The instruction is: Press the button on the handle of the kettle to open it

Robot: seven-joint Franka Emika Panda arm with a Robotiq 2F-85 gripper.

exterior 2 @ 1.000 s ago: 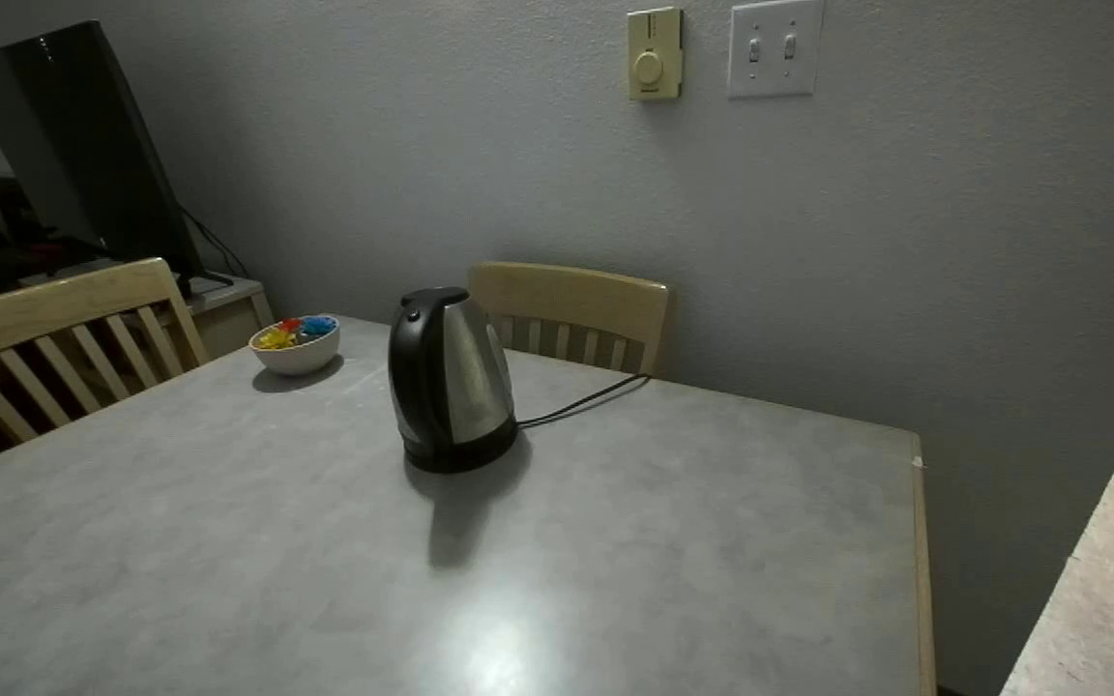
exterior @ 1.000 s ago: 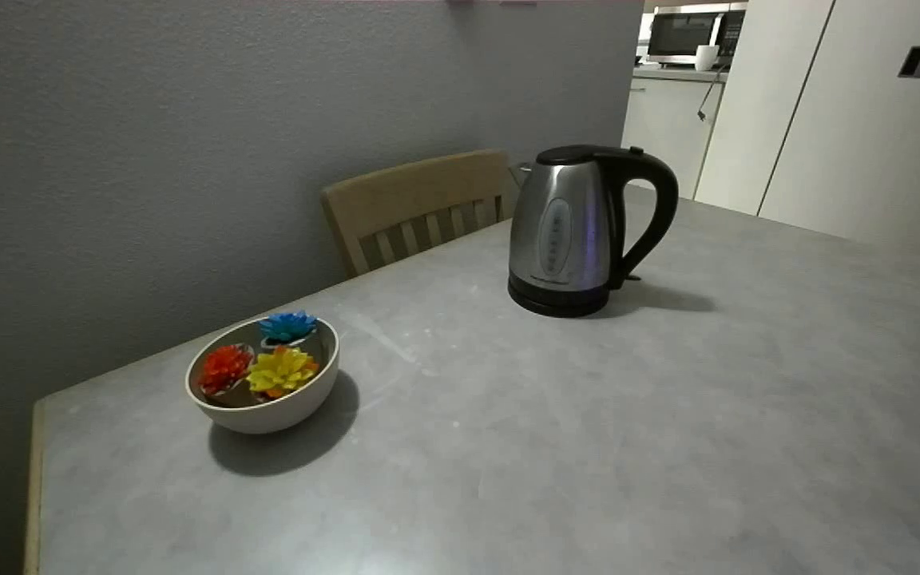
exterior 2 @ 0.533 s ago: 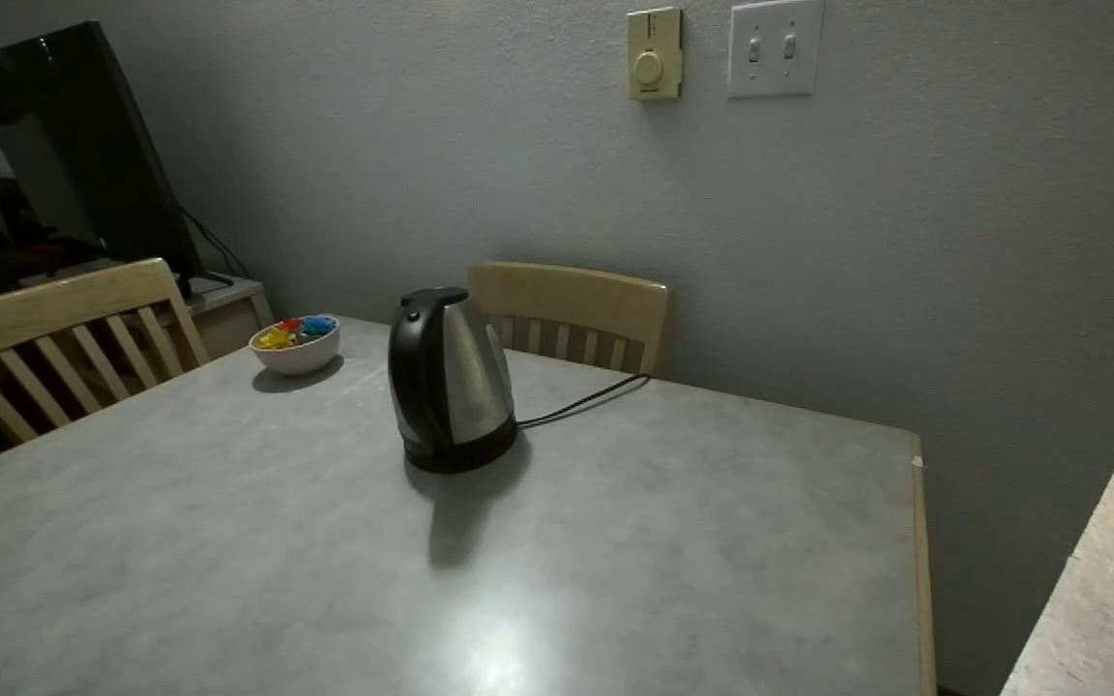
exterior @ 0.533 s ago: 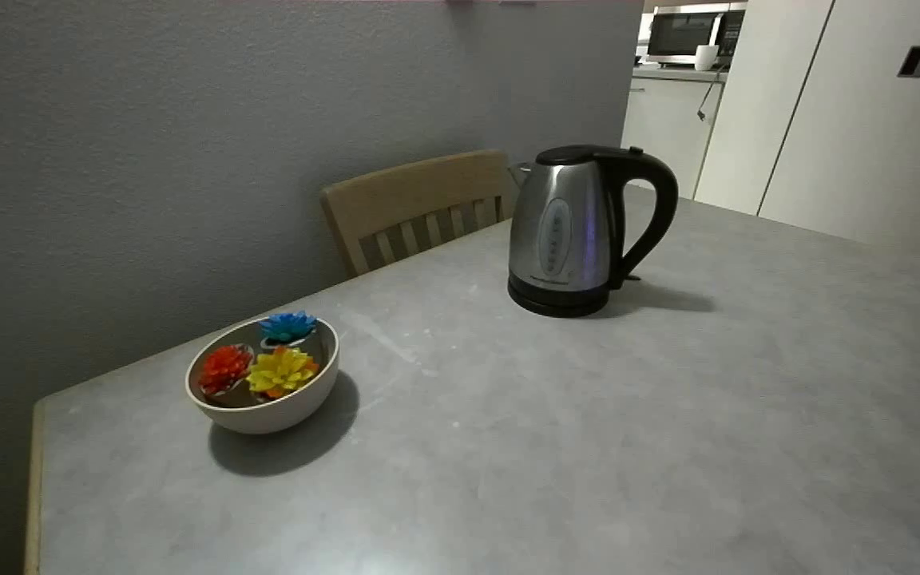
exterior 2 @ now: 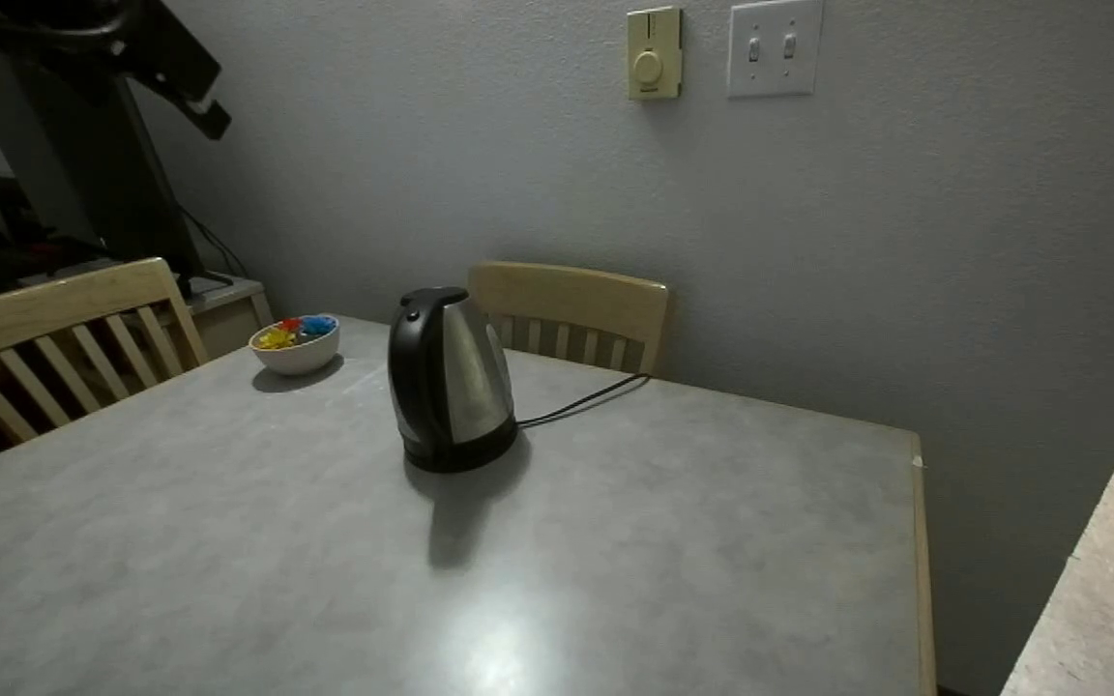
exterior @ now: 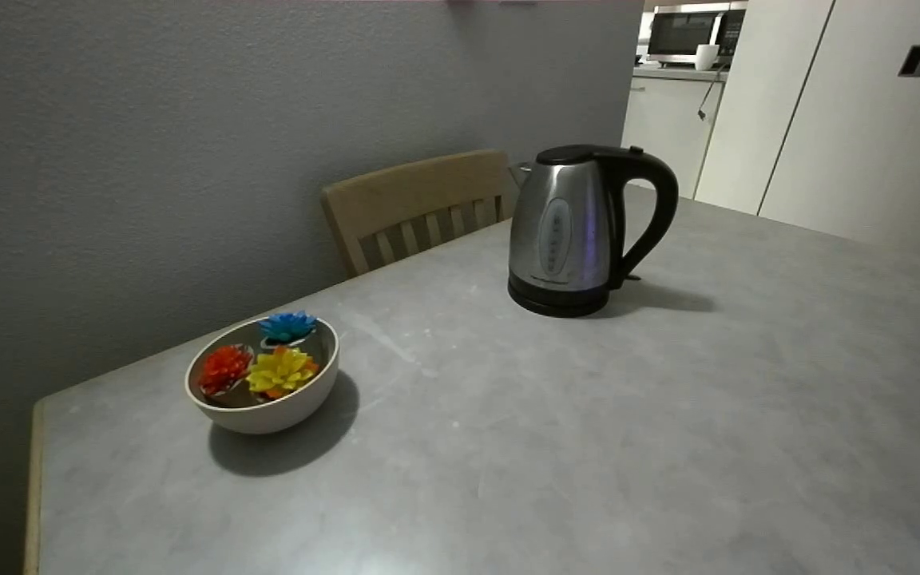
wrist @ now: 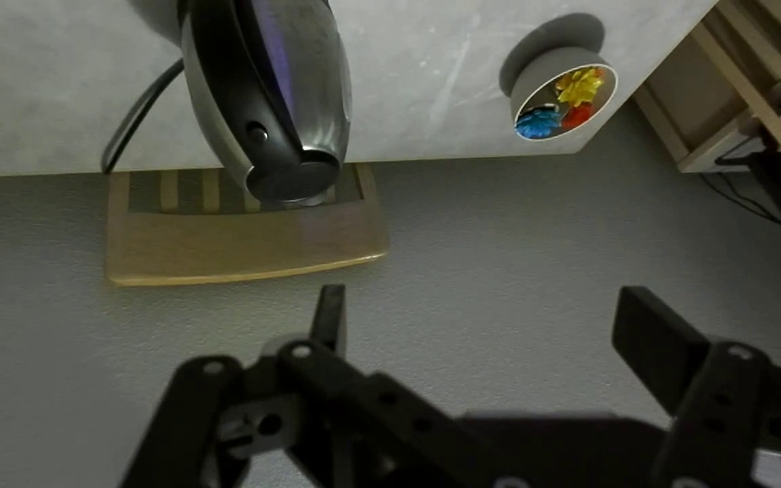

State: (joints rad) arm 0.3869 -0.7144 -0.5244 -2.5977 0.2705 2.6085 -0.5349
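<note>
Kettle point(exterior: 562, 231) upright on the table point(exterior: 508, 447), lid point(exterior: 565, 155) down, well apart from the bowl point(exterior: 284, 417) — we see it so in both exterior views. Our fingers point(wrist: 658, 346), in the wrist view, stand spread wide, only wall point(wrist: 485, 285) between them — and apart from the handle point(wrist: 231, 68) and its button point(wrist: 257, 133).

Both exterior views are looking down at the kettle point(exterior: 576, 231), the wrist view showing it inverted, upper left.

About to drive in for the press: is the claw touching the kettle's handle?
Apart. The wrist view shows it plainly: chair back and wall lie in the gap between the open claw and the handle.
</note>
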